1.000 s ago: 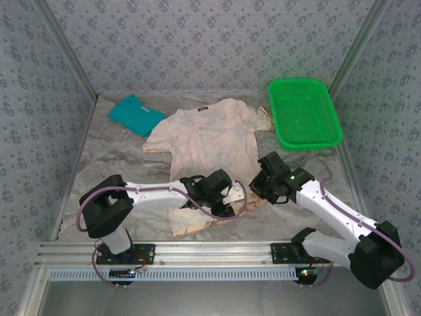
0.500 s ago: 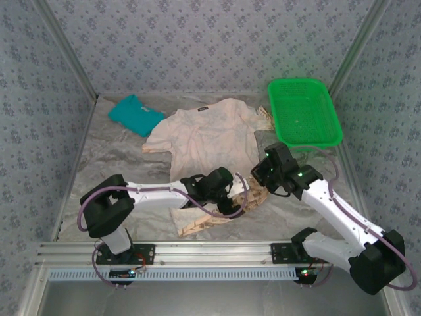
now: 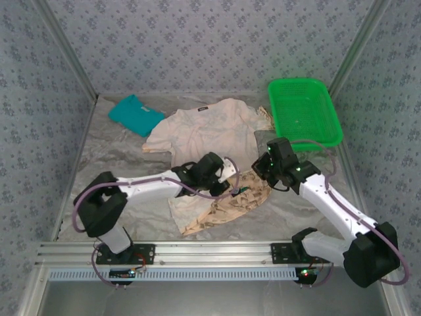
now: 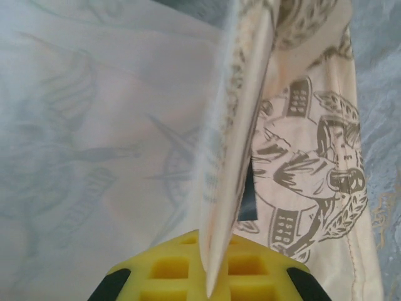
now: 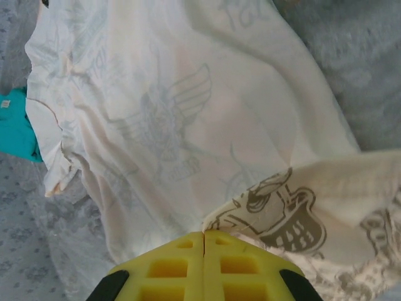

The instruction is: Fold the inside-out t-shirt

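Left gripper (image 4: 207, 251) and right gripper (image 5: 204, 241) each clamp tight on the peach-beige cloth t-shirt with brown prints (image 3: 209, 135), near hem lifted

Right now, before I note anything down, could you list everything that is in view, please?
t-shirt: one, pale peach, spread at the table's middle, near hem turned up to show brown prints
teal shirt: one, teal, folded, far left of the table
basket: one, green, far right corner
table sheet: one, grey, crinkled, under everything
rail: one, silver, along the near edge
left arm: one, white and black, reaching to the near hem
right arm: one, white and black, reaching to the hem's right end
left gripper: one, yellow pads, shut on a fold of the t-shirt
right gripper: one, yellow pads, shut on the t-shirt's edge
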You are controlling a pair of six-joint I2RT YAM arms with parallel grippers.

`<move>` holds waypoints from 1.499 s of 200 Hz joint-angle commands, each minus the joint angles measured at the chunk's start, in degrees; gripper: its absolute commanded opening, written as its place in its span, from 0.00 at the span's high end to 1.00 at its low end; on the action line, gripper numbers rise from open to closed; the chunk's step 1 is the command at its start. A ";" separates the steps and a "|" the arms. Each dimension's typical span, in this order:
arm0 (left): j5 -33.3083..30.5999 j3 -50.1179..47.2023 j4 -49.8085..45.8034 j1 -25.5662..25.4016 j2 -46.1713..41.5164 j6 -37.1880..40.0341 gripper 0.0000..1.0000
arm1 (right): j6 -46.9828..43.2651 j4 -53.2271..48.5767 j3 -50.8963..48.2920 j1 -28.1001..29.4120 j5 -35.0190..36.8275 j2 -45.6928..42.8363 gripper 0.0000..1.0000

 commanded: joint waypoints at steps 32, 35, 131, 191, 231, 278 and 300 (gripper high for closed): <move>14.30 4.99 -4.24 10.10 -0.90 -2.92 1.00 | -27.88 14.18 -9.34 5.56 2.89 -7.60 0.57; 14.78 5.45 -4.40 10.57 -0.38 -2.93 1.00 | -29.16 15.23 -10.53 6.71 3.82 -8.54 0.56; 17.43 14.08 -9.46 17.17 3.49 -2.41 1.00 | -39.60 29.98 -9.42 28.31 16.88 15.31 0.22; 18.52 15.55 -9.93 19.57 1.52 -3.78 1.00 | -41.06 30.59 2.18 24.46 15.65 36.39 0.32; 16.10 18.26 -12.22 22.11 1.21 -4.04 1.00 | -43.00 32.02 -1.74 22.18 7.45 37.32 0.76; 11.27 19.67 -14.12 25.78 1.79 -2.83 1.00 | -49.62 25.75 -9.66 22.35 2.22 17.49 1.00; 7.70 18.35 -14.35 31.09 2.18 -4.64 1.00 | -54.13 17.66 -9.87 18.39 -1.94 3.01 1.00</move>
